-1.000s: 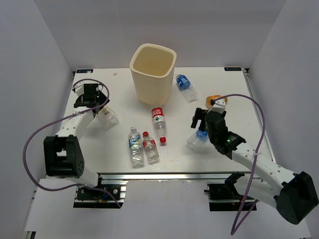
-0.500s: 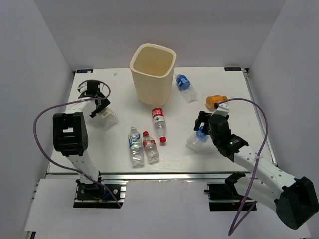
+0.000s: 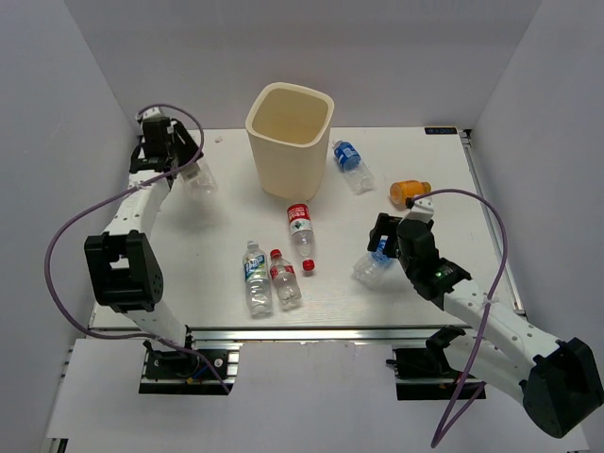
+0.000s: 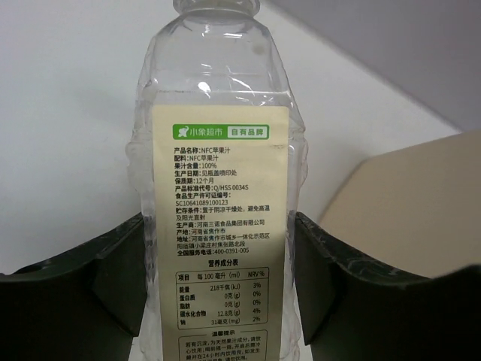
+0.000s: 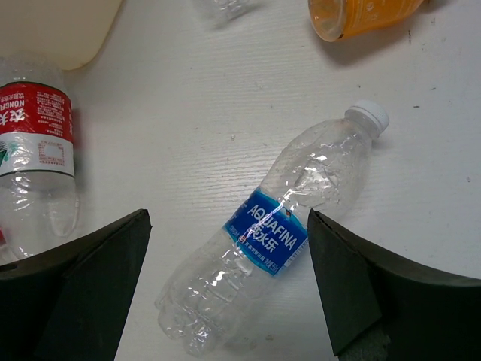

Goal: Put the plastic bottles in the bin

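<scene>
Two arms busy. Left gripper (image 3: pixel 185 168) is clamped on a cream-label bottle (image 4: pixel 222 226), held up at upper left of the top view, with the bin (image 3: pixel 288 170) off to its right. Right gripper (image 5: pixel 225 259) hangs jaws apart over the blue-label bottle (image 5: pixel 270 241), which lies on the table (image 5: pixel 188 113) between the fingers. Its long axis runs diagonal, cap toward upper right, so probably skewed to the jaws. Right arm is nearer it.

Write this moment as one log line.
left fingers: shut on clear bottle | right fingers: open over Aquafina bottle | bin: upright
</scene>
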